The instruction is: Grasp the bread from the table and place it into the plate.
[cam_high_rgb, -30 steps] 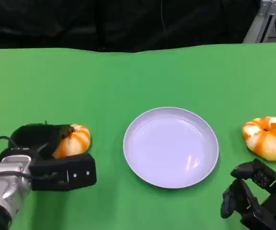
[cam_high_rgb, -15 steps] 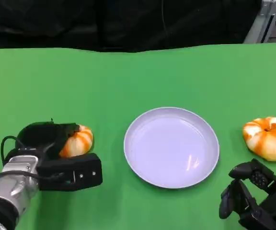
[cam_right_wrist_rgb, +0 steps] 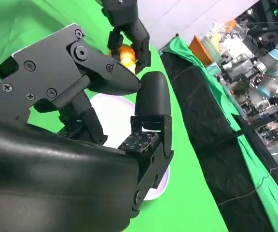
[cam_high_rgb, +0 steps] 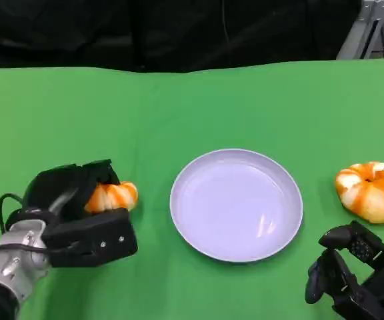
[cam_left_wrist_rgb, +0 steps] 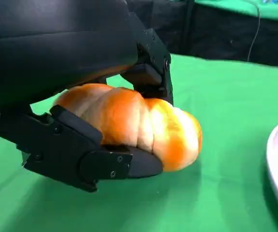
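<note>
Bread [cam_high_rgb: 114, 196]: round, lobed, orange-and-white loaf, gripped across its middle by the left hand [cam_high_rgb: 79, 213], fingers above and thumb below, left of the plate [cam_high_rgb: 236, 203]. Probably light, soft and squashable; a gentle wrap around the widest part suits. Second bread [cam_high_rgb: 372, 191] lies on the table [cam_high_rgb: 192, 107], right. Right hand [cam_high_rgb: 352, 277] curled loosely, holding nothing.

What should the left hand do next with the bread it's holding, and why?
Probably carry it sideways toward the plate. The left hand already grips the bread, fingers above and below it in the left wrist view, and the plate lies bare just beside it. A second bread sits beyond the plate, with the right hand idle near it.
</note>
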Controlling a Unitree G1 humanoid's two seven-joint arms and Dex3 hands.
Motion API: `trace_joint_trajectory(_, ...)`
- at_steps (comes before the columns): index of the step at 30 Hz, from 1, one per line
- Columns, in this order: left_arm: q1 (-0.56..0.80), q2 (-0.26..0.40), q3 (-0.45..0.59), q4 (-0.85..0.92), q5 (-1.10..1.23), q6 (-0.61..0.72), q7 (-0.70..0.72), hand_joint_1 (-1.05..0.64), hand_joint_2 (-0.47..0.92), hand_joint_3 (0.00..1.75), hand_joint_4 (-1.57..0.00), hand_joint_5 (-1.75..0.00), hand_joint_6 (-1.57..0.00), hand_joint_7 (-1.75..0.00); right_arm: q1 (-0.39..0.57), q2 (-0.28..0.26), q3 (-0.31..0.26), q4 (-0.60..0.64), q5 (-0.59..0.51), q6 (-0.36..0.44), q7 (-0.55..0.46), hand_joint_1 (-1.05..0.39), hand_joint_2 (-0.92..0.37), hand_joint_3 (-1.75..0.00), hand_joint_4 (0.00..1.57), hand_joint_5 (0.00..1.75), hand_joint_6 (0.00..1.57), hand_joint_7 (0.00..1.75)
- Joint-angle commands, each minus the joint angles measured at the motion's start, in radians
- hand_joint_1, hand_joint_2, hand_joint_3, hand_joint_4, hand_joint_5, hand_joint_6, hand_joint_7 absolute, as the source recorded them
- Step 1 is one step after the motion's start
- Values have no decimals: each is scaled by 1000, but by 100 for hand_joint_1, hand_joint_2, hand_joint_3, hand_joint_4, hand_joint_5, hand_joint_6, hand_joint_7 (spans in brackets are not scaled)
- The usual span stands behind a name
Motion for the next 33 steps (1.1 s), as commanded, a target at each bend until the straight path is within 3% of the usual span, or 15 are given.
trace_joint_trajectory(1,5,45,27,-48,-14,-15,28,-5,68,77,-75,-175,-56,-175,5,-13,-12,-16,12,7,-1,-16,-57,-107,84,175,81,143)
trace_joint_trajectory(4,7,56,38,-112,-16,-15,31,-4,72,68,-73,-175,-54,-175,8,-14,-10,-22,6,6,-6,-16,-57,-105,84,175,81,143)
trace_joint_trajectory(10,20,61,54,-180,-14,-25,33,-1,72,68,-72,-175,-54,-175,9,-14,-11,-21,3,3,-7,-16,-58,-102,84,175,82,142)
trace_joint_trajectory(11,24,60,56,-264,-15,-37,16,-1,72,68,-72,-175,-54,-175,9,-16,-12,-20,7,3,-3,-16,-59,-102,84,175,82,142)
trace_joint_trajectory(14,40,50,55,-459,-12,-38,-27,-3,68,77,-77,-175,-70,-168,8,-18,-16,-18,10,3,1,-15,-60,-100,83,175,81,142)
trace_joint_trajectory(20,66,9,32,-640,-8,-4,-121,-9,58,93,-75,-175,-71,-166,10,-16,-13,-26,5,10,-11,-15,-60,-100,83,175,82,143)
trace_joint_trajectory(26,80,-42,-1,-699,34,29,-154,-6,57,95,-75,-175,-70,-166,9,-13,-12,-23,8,2,-6,-15,-59,-102,84,174,82,142)
trace_joint_trajectory(30,81,-90,-41,-696,59,35,-160,-5,63,75,-74,-175,-72,-161,9,-8,-8,-21,5,-4,-7,-15,-59,-103,84,174,82,142)
trace_joint_trajectory(33,67,-130,-74,-631,84,19,-121,-6,67,72,-76,-175,-74,-160,7,-8,-6,-19,4,-7,-4,-14,-59,-104,84,173,82,142)
